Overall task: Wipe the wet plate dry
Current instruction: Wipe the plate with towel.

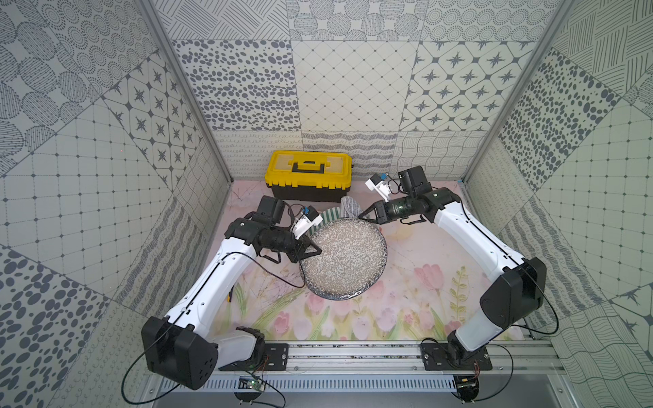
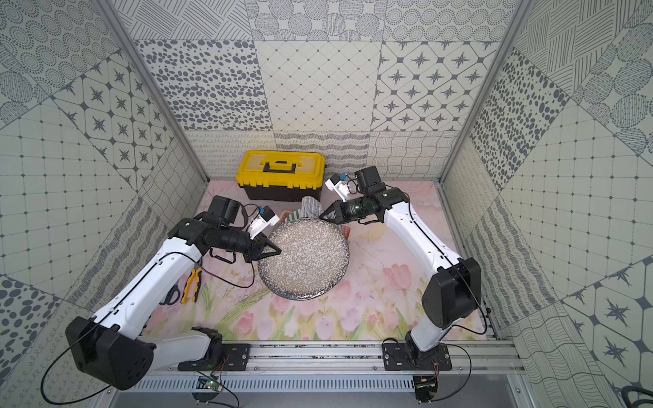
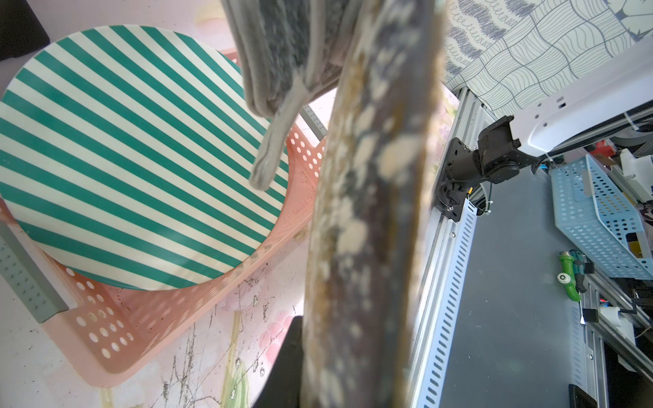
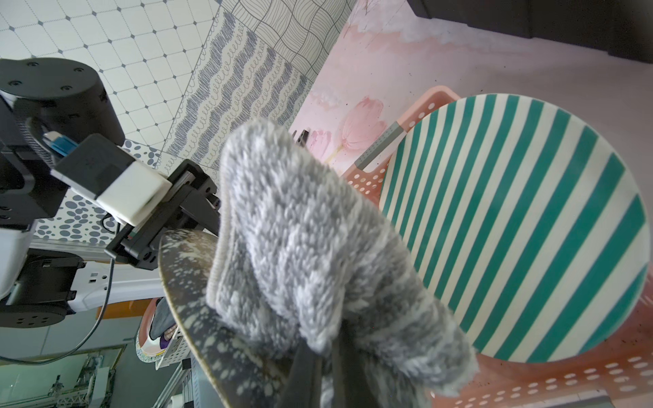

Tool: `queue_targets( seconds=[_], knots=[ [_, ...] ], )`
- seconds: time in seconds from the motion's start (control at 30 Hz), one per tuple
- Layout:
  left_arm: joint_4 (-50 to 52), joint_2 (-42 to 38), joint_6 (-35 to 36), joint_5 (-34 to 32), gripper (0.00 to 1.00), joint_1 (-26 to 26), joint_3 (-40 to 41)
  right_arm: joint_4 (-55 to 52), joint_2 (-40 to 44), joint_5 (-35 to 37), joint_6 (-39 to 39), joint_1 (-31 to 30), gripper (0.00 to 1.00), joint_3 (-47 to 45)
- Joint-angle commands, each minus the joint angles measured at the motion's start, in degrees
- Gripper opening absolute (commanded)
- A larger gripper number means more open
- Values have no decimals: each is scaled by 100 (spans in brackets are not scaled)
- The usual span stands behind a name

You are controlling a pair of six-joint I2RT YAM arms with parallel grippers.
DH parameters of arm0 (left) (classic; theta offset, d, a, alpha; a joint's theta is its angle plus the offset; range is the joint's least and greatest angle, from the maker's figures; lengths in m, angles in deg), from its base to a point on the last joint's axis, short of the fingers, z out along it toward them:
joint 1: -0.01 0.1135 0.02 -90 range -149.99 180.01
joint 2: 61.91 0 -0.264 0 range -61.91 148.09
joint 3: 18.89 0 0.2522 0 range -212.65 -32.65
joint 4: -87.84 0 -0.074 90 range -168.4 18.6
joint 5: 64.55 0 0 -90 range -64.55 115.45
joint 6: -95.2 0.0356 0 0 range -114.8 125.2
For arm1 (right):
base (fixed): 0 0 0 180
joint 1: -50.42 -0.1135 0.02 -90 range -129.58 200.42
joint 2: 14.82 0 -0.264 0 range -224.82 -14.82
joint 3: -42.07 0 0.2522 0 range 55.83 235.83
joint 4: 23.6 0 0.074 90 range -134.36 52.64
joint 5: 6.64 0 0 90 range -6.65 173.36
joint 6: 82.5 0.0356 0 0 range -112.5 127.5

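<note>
Over the mat (image 1: 424,300): two plates (image 1: 344,258) (image 1: 330,214), one cloth (image 1: 348,205)

Yellow toolbox (image 1: 309,175), lid closed, at far edge of floral-print table (image 1: 424,247). Green-striped plate (image 3: 123,159) rests in pink perforated basket (image 3: 116,339). Yellow-handled pliers (image 2: 192,282) and black-handled scissors (image 2: 171,295) lie side by side, table left.

Speckled plate (image 2: 304,259) gripped between two arms, in a top view.
The left gripper (image 2: 276,251) clamps the plate's rim at nine o'clock. At one o'clock, the right gripper (image 2: 321,217) pinches a grey cloth (image 2: 310,206) by the rim. A yellow toolbox (image 2: 281,173) stands beyond at twelve, and pliers (image 2: 192,279) lie well out toward nine.
</note>
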Motion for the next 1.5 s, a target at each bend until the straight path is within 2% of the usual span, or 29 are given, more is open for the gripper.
queue_targets(
  seconds=[0.0,0.27,0.53,0.83,1.13,1.47],
  knots=[
    [-1376,-12,-422,1496,0,38,-167,339,289,-183,112,106,0,-306],
    [-1576,-16,-726,1681,0,243,-172,588,531,-138,262,412,0,-742],
    [-2203,46,-1470,1886,0,609,-50,841,687,-87,387,522,0,-1083],
    [-2773,90,-2283,2400,0,905,32,1042,776,200,436,545,0,-1329],
    [-3010,96,-2702,2645,0,1030,166,1252,814,487,518,656,0,-1480],
    [-3547,21,-3495,2746,0,1101,408,1543,763,898,625,654,0,-1648]
  ],
)
